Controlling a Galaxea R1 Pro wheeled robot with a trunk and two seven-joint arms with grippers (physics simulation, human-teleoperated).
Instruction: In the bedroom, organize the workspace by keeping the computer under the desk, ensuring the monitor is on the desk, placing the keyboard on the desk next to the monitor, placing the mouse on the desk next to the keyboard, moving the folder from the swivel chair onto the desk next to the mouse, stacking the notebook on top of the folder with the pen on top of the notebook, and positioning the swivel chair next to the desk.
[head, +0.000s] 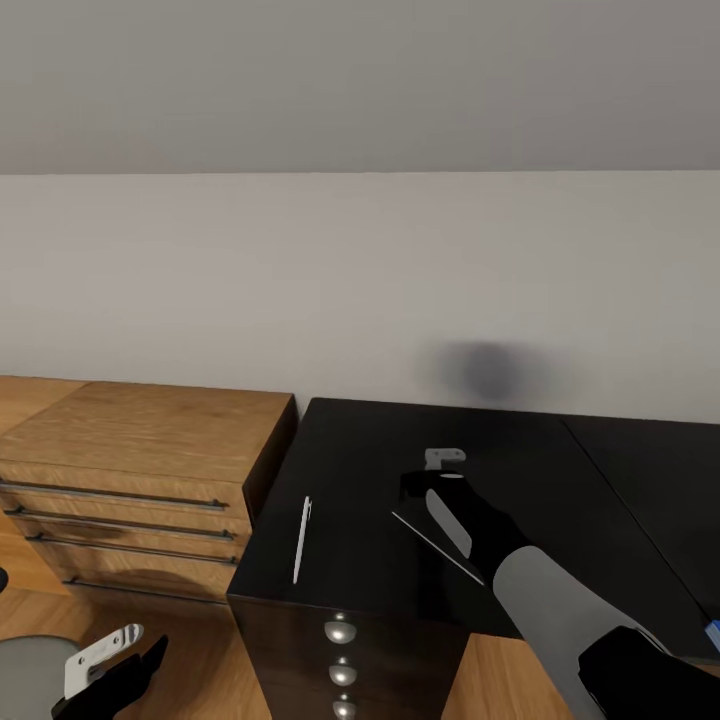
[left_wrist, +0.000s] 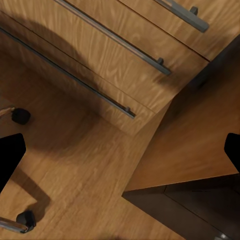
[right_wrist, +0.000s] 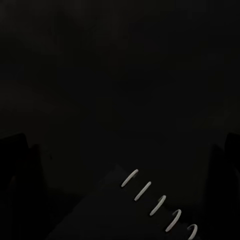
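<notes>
The glossy black desk (head: 560, 470) runs along the wall. A thin white pen (head: 302, 538) lies near its left end. My right gripper (head: 441, 470) reaches over the desktop, its jaws wide apart and the notebook's ringed edge between them. The notebook (head: 420, 535) lies on the desk beneath that arm, showing a pale edge. Its spiral rings (right_wrist: 159, 202) appear close to the right gripper (right_wrist: 122, 145). Low at the left, my left gripper (head: 110, 672) hangs open over the floor beside the swivel chair's grey seat (head: 25, 670). A blue corner of the folder (head: 712, 632) peeks in at the right edge.
A light-wood dresser (head: 140, 440) with long bar handles stands against the desk's left end. Three round silver knobs (head: 340, 631) mark the desk's drawers. Two black chair casters (left_wrist: 20, 116) rest on the wood floor (left_wrist: 85, 165) under the left gripper (left_wrist: 120, 150).
</notes>
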